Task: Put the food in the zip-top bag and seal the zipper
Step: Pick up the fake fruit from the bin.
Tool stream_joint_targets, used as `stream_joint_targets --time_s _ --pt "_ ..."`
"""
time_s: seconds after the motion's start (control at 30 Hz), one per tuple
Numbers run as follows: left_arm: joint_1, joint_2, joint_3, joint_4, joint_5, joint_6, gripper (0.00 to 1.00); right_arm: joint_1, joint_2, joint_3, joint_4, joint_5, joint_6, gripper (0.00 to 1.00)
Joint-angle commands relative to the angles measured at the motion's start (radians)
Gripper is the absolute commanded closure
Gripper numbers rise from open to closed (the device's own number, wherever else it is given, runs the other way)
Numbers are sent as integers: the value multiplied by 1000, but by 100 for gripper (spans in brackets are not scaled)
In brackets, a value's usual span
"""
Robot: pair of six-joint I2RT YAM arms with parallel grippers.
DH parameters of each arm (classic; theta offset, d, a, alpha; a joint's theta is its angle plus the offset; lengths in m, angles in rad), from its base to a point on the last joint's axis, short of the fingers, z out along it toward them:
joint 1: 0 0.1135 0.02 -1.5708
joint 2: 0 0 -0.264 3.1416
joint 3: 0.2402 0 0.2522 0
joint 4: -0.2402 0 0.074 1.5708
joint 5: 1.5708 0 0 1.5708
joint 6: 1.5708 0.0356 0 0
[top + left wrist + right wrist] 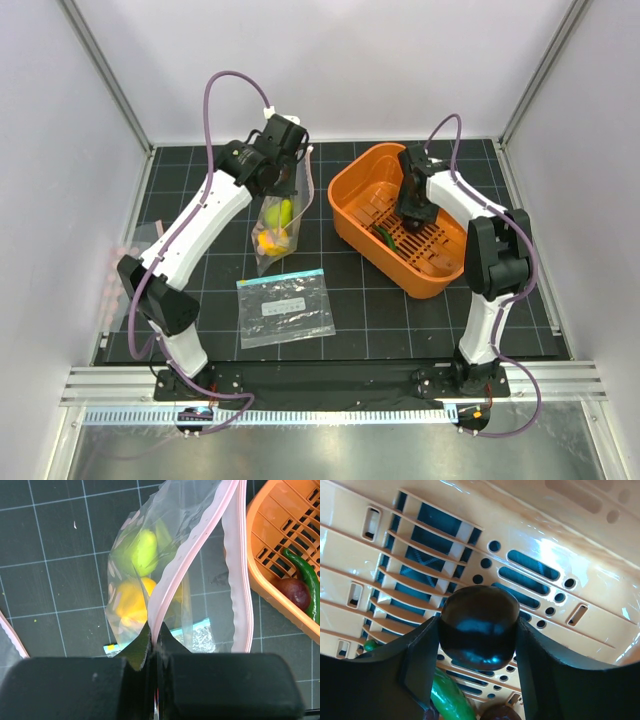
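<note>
Left of the orange basket [345,190], the left fingers [75,685] are pressing together on one lip of the pink zipper [192,550], holding up the zip-top bag [275,228] over the table [400,310]. The bag is hanging mouth up, its long axis running down from the fingers; whether its bottom is touching the table cannot be told. The two zipper lips are gaping apart, with the basket rim just beside them, leaving only a narrow strip of table between. The yellow pepper [131,600] and green round fruit [144,552] are sitting together inside. A teal-strip bag [285,308] is lying flat near the hanging bag's bottom. Inside the basket, the right fingers [395,680] are pinching a dark round piece [479,625]. The green chili [305,580] is lying lengthwise on the basket floor, right against a maroon piece [295,592].
</note>
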Motion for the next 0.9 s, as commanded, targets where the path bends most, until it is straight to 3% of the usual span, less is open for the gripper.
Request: stream_joint_targets --time_s 0.0,0.2,0.37,0.57,0.87 --pt "3 -51 -1 12 -17 6 99 -2 -72 10 51 -5 -25 77" --pt "3 -38 10 18 -17 12 98 11 -204 85 53 -119 -72 84" --pt "3 -33 10 20 6 3 99 100 -304 205 139 -306 -115 85" --pt "3 -45 -4 29 14 -7 99 164 -321 274 293 -534 38 91" --pt "9 -73 -20 59 81 -63 99 327 -273 280 404 -607 142 94"
